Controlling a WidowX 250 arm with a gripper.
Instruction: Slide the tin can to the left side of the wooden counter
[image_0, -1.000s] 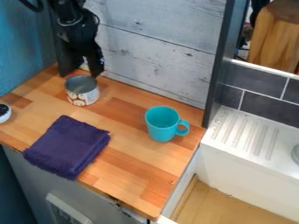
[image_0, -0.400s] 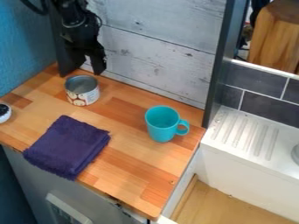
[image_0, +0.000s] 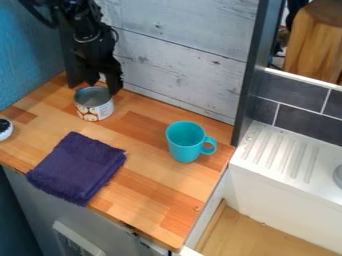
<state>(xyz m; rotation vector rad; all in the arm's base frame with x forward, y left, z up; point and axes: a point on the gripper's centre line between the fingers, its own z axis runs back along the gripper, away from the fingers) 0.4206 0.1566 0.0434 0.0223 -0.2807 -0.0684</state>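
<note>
Dipping slightly since moments earlier, the black claw (image_0: 103, 87) hangs parted and empty beside an open can (image_0: 94, 111) at the surface's (image_0: 150, 182) 11 o'clock, apparently nearing a grasp; a teal mug (image_0: 185, 145) sits at 3 o'clock.

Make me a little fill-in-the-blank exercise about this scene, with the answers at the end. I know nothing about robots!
Of the open can and the turquoise mug, the one closer to the robot's gripper is the ____. Of those two containers, only the ____ has a handle. As the camera sees it, that handle points to the ____ (left or right). The folded cloth lies nearer the ____ edge of the wooden counter (front or back).

Missing words: can; mug; right; front.
</note>
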